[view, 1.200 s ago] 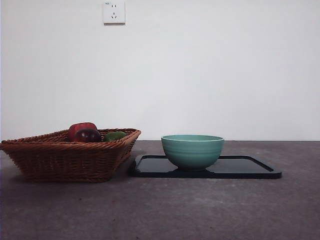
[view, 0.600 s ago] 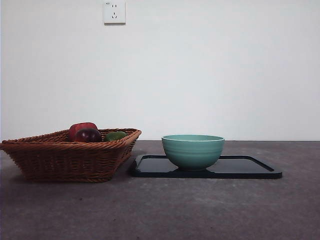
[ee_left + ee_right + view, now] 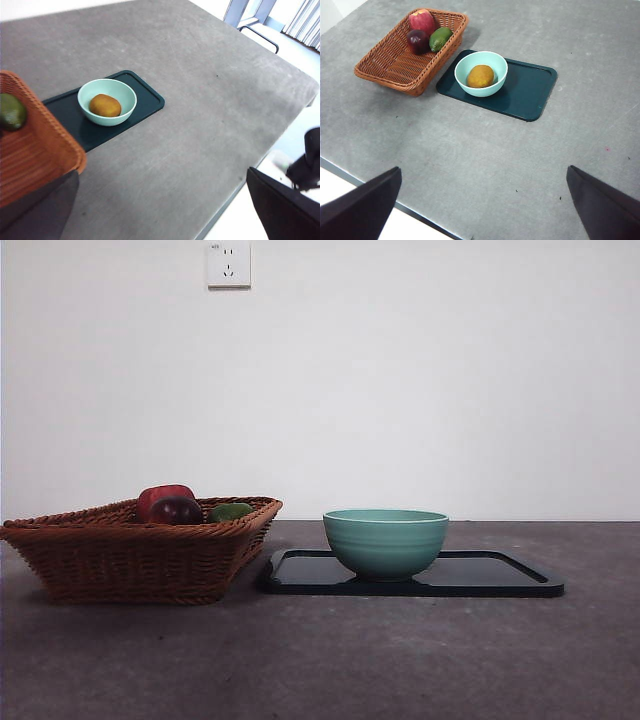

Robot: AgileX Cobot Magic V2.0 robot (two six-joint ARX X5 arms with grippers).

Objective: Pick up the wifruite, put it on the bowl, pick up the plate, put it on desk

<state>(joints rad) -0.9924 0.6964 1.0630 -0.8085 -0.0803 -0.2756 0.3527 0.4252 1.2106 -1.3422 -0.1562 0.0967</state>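
Lying in bowl (image 3: 481, 73) on tray (image 3: 530, 92): orange fruit (image 3: 480, 76). Left fingers (image 3: 165, 210), right fingers (image 3: 482, 205) spread wide, empty. No legible writing.

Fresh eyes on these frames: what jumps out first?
The round orange fruit sitting inside the mint-green ceramic bowl, which stands on the flat black rectangular tray. Beside the tray, the brown wicker basket holds two dark red fruits and a green one. Both grippers hang open, well away from everything.
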